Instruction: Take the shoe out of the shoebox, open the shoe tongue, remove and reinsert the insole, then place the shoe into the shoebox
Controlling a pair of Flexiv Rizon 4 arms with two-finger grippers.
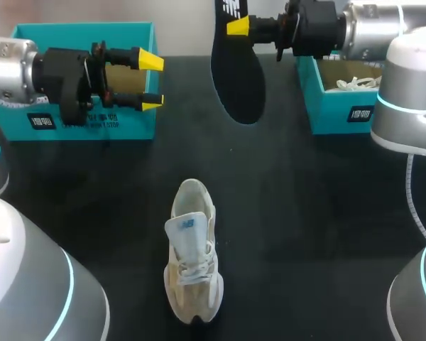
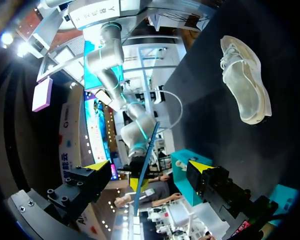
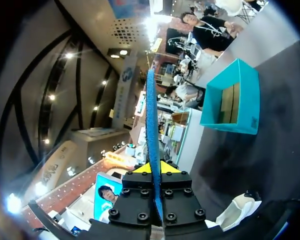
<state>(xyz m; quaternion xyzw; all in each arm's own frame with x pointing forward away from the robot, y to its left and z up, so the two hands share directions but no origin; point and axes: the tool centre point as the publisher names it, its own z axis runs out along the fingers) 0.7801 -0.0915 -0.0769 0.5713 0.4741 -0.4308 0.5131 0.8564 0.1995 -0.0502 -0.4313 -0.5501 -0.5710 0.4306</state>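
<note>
head view: right claw is clamped on the insole, which hangs at 12 o'clock from the shoe. the shoe lies on the tabletop, long axis 12 to 6, heel opening toward the insole. left claw gapes empty at 10 o'clock.

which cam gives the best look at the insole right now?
Head view. It shows most of the dark face of the insole, held at one end by the right pincer. Both wrist views catch it edge-on only, as a thin blue strip: the right wrist view between its own fingers, the left wrist view farther ahead.
</note>
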